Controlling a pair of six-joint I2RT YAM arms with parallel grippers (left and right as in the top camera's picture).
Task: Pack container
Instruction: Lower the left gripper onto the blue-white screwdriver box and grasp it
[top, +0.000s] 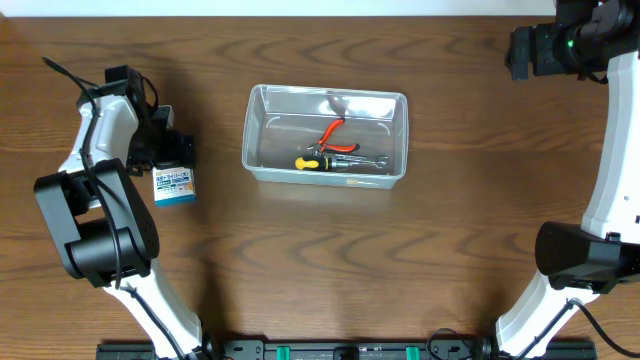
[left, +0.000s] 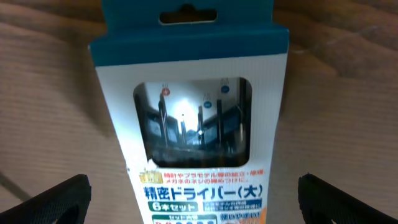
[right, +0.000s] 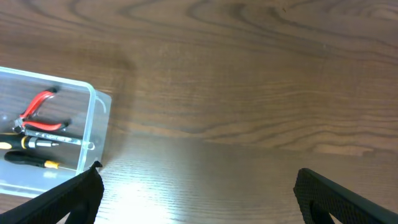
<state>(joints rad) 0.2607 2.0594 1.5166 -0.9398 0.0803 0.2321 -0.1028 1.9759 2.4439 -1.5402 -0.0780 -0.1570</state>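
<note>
The container (top: 330, 92), a clear plastic bin, stands mid-table with red-handled pliers (top: 334, 135), a yellow-and-black screwdriver (top: 312, 162) and a metal wrench (top: 362, 161) inside. To its left a small blue-and-white box of precision screwdrivers (top: 173, 186) lies flat on the table. My left gripper (top: 168, 155) hovers over that box, open. In the left wrist view the box (left: 193, 93) lies between the wide-apart fingers (left: 53, 202), untouched. My right gripper (top: 520, 50) is open at the far right. Its wrist view shows the container's corner (right: 99, 112) at left, and nothing between the fingers (right: 348, 199).
The wooden table (top: 450, 250) spreads around the container. The two arm bases stand at the near edge, the left one (top: 100, 240) and the right one (top: 580, 255).
</note>
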